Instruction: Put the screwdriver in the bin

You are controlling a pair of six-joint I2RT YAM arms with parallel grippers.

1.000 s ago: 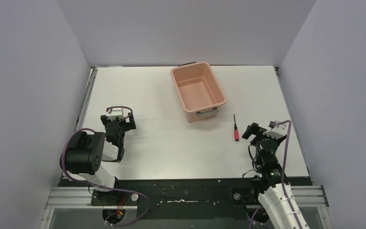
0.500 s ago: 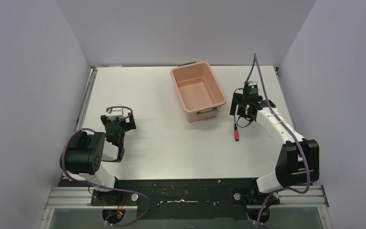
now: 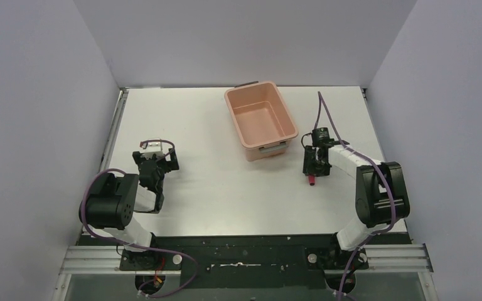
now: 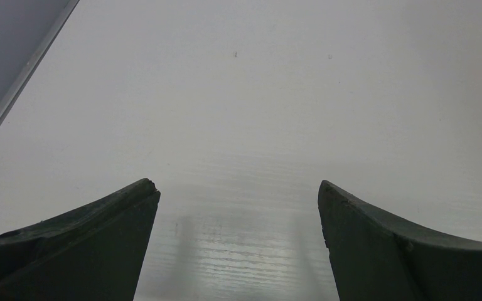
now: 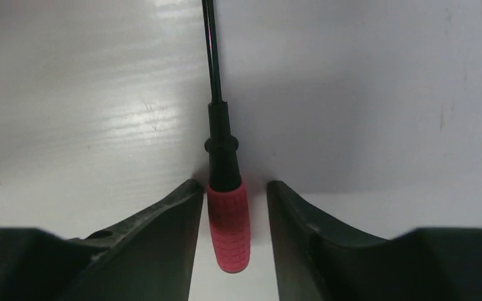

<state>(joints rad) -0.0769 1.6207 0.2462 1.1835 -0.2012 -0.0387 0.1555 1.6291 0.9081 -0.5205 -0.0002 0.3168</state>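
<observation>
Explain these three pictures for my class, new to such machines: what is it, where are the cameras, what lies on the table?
Two robot arms are bolted at the near edge of a white table. One picture looks down from above; the other two come from a camera on each wrist. A pink bin stands empty at the far side. The right gripper straddles the red handle of a screwdriver lying on the table, not yet clamped. The left gripper is open, holding nothing.

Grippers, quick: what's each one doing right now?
Left gripper: open, holding nothing.
Right gripper: open, fingers straddling the red handle of the small, slim-shafted screwdriver, not yet clamped.
</observation>
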